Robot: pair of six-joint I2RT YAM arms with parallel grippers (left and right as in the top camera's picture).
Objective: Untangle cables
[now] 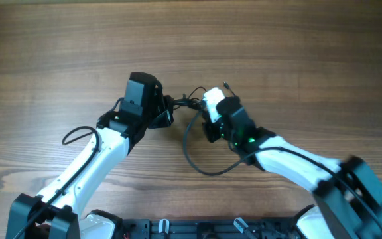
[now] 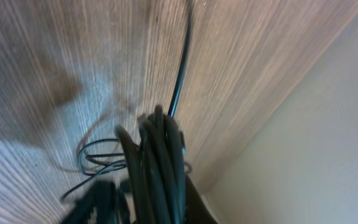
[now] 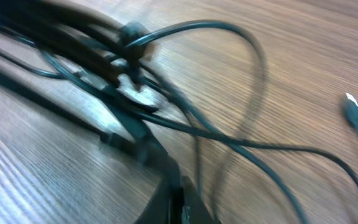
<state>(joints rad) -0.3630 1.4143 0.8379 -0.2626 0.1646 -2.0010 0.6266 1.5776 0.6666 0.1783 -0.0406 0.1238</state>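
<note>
The cables [image 1: 186,102] are thin dark strands stretched between my two grippers at mid-table. The right arm's own cable sags toward the front and a small plug end [image 1: 225,85] lies behind. My left gripper [image 1: 169,111] is shut on a thick bunch of the cables [image 2: 160,168], which hides its fingers. Thin loops [image 2: 98,158] lie on the wood beside the bunch. My right gripper [image 3: 176,190] has its jaws together, and a dark strand [image 3: 114,134] runs into their tip. Crossing strands [image 3: 229,134] and a plug [image 3: 351,109] lie beyond it. The right wrist view is blurred.
The wooden table [image 1: 297,53] stretches all round the bundle. The left arm's own thicker black cable [image 1: 78,135] arcs beside its white link. A pale wall [image 2: 316,143] fills the right of the left wrist view.
</note>
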